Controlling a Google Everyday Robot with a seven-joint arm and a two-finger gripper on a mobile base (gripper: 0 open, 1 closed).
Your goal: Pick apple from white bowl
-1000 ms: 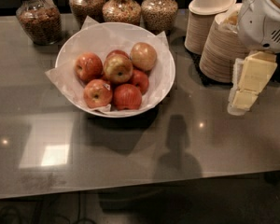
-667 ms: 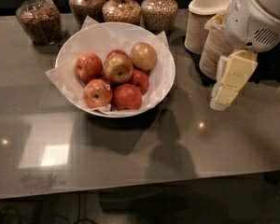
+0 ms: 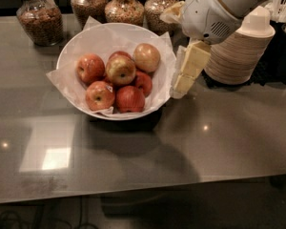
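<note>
The white bowl (image 3: 75, 49), lined with crinkled white paper, stands on the grey table left of centre and holds several apples. The mottled yellow-green apple (image 3: 120, 69) with a red blush and a dark stem dimple lies on top in the middle. A smoother golden-tan apple (image 3: 146, 57) lies to its right, and mostly red apples (image 3: 130, 99) lie around them. My gripper (image 3: 178, 89) hangs from the white arm (image 3: 209, 13) just outside the bowl's right rim, pointing down and to the left. It is empty and apart from the apples.
Several glass jars of grains (image 3: 39, 19) stand along the back edge behind the bowl. A stack of tan paper bowls (image 3: 238, 54) with white cups (image 3: 256, 22) on top stands at the right, behind my arm. The table's front edge (image 3: 143, 190) runs across the bottom.
My gripper has moved left from in front of the stacked paper bowls to the right rim of the white bowl. The bowl and apples have not moved.
</note>
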